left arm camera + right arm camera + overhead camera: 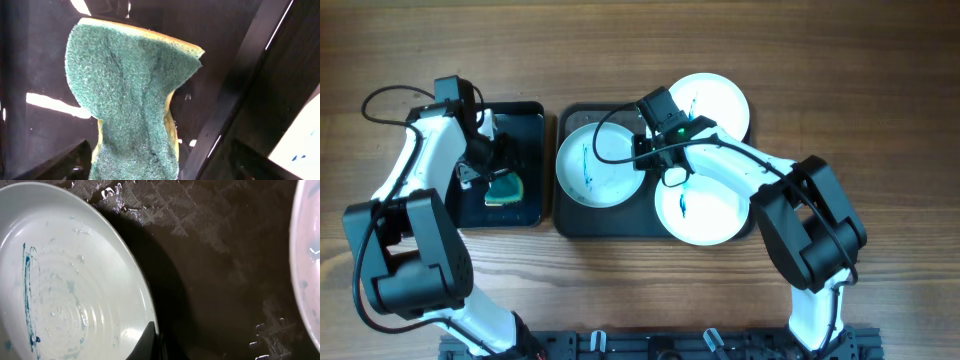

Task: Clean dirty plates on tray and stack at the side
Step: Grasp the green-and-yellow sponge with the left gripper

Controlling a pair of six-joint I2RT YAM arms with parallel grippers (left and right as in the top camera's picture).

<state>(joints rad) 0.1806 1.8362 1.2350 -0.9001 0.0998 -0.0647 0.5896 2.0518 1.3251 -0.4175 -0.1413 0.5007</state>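
Note:
Three white plates lie on the dark grey tray (572, 222). The left plate (592, 170) carries blue-green smears and water drops. My right gripper (642, 152) is shut on its right rim; in the right wrist view one dark finger (146, 341) lies over the edge of that plate (65, 280). A second plate (715, 100) overhangs the tray's back right corner, and a third plate (705, 212) with a blue mark sits front right. My left gripper (483, 165) stands open around a green sponge (130, 100), its fingers (67, 162) clear of the sponge on both sides.
A smaller black tray (525, 120) left of the big one holds the sponge (505, 188). Its raised rim (240, 90) runs diagonally beside the sponge. The big tray's surface (215, 280) is wet. Another plate's edge (307, 255) shows at the right.

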